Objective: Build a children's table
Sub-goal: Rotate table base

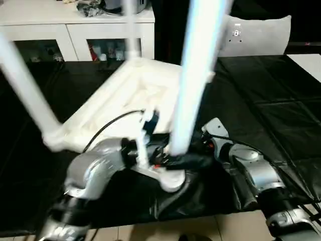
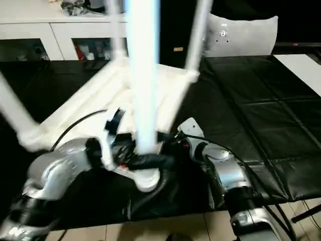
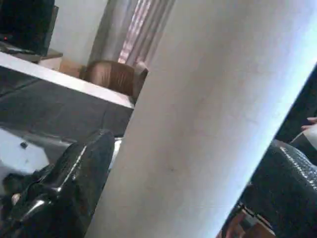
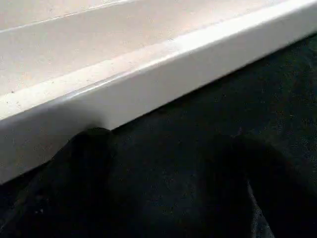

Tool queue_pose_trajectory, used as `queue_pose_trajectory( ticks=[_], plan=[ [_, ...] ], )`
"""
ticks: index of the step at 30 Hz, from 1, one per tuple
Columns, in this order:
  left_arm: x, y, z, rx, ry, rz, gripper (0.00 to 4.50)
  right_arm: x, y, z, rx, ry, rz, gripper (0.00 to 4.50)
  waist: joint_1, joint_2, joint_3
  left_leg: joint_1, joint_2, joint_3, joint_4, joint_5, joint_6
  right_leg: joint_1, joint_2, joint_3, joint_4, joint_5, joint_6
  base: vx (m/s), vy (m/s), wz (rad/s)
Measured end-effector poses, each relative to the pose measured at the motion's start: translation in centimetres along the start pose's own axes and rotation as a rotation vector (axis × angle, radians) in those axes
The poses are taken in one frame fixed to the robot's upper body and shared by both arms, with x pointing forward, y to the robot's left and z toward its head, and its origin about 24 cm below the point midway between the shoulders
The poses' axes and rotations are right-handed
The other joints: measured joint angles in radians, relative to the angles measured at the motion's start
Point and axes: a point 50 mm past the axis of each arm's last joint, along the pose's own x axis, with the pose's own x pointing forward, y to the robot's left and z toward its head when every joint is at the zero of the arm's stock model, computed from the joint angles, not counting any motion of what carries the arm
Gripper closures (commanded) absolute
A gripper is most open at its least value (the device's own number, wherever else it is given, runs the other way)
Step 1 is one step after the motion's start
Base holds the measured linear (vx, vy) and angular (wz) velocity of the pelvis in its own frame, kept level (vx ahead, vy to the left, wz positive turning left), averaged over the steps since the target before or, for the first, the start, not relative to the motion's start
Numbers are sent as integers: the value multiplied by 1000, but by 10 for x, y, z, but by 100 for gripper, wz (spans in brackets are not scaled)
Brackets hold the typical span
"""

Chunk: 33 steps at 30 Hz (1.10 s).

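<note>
The children's table lies upside down on the black-covered work table, its white top point(image 1: 128, 95) showing the ribbed underside. White legs rise from its corners: one at the left point(image 1: 25, 85), one at the back point(image 1: 131, 30), one at the back right point(image 2: 200, 30). The nearest leg point(image 1: 193, 75) stands in the front corner socket point(image 1: 173, 178). My left gripper point(image 1: 173, 160) is open around the base of this leg point(image 3: 198, 124), with one black finger point(image 3: 64, 188) close on each side. My right gripper point(image 4: 173, 198) is open, low on the black cloth beside the top's rim point(image 4: 148, 74).
A white cabinet point(image 1: 75, 30) stands behind the work table. A pale chair back point(image 1: 256, 35) is at the far right. The table's front edge point(image 1: 200, 221) meets tiled floor just behind my forearms. Black cloth point(image 1: 271, 110) stretches off to the right.
</note>
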Motion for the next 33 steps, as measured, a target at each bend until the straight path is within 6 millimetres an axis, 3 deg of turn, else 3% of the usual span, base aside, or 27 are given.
queue_pose_trajectory(
  ticks=[11, 18, 24, 29, 33],
  plan=[
    [20, 9, 8, 88, -80, 48, 4, 3, 1, 2, -10, -36, -5, 0, 6, 0, 0, -1, 0, 0, 0, 0, 0, 0, 0, 0, -1, 1, -2, 0, 0, 0],
    [16, 21, 13, 213, -50, 174, 4, -3, -5, 0, -18, -44, -27, 0, 18, 1, 0, -1, 0, 0, 0, 0, 0, 0, 0, -1, -1, 1, -1, 0, 0, 0],
    [-27, 22, -4, 239, 130, 198, 4, -32, -24, 5, -21, -139, -73, 0, 18, 2, -1, 0, 0, -1, 0, 0, 0, 0, 0, 0, 0, 1, -1, 0, 0, 0],
    [-51, 18, -12, 222, 254, 145, 4, -49, -26, 5, -19, -139, 42, 0, 24, 2, -1, 4, 0, -1, 0, 0, 0, 1, 0, 0, 0, 1, -1, 0, 0, 0],
    [-72, 22, -21, 236, 411, 153, 42, -64, -30, 5, -73, -136, 80, 0, 31, 2, -1, 5, 0, -1, 0, 0, 0, 1, 0, 0, 0, 1, -1, 0, 0, 0]
  ],
)
